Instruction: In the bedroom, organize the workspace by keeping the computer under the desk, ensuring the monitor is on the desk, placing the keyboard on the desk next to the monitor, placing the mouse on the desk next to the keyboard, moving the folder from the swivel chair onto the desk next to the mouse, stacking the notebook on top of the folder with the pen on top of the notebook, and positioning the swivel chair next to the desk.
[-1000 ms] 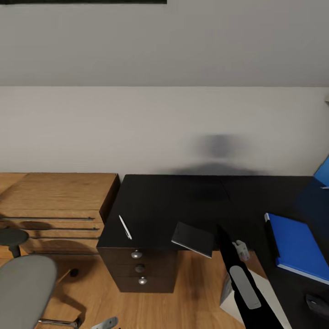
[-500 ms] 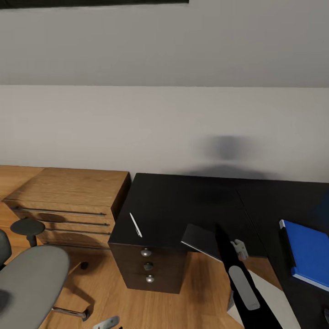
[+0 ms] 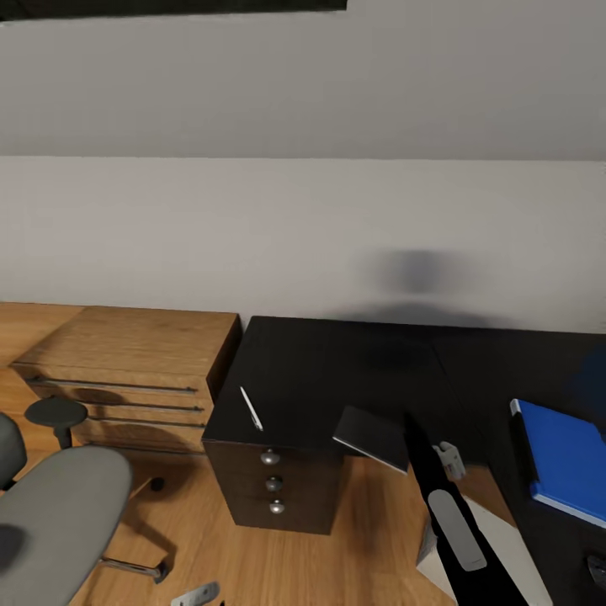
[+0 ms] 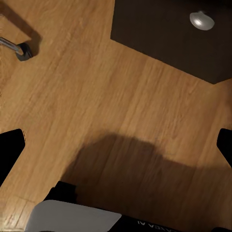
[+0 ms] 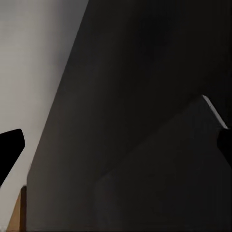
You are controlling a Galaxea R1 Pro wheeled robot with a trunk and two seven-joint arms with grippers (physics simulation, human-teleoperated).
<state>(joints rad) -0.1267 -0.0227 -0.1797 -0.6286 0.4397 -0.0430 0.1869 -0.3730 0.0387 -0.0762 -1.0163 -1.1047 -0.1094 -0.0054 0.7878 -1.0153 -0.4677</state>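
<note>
Head view: we find the desk point(image 3: 337, 370) against the pale wall, a white pen point(image 3: 251, 408) lying near its left front edge above the drawers point(image 3: 271, 484). The notebook point(image 3: 371, 438) sits at the front edge, overhanging slightly, with the right arm point(image 3: 450, 513) reaching toward it. The folder point(image 3: 566, 459) lies flat at the right. The swivel chair point(image 3: 59, 522) stands on the floor beside a wooden cabinet point(image 3: 126, 370).

Left wrist view: the left gripper point(image 4: 118, 145) is spread wide above wood floor point(image 4: 96, 96).

Right wrist view: the right gripper point(image 5: 116, 145) is spread, nothing grasped, over the notebook.
</note>
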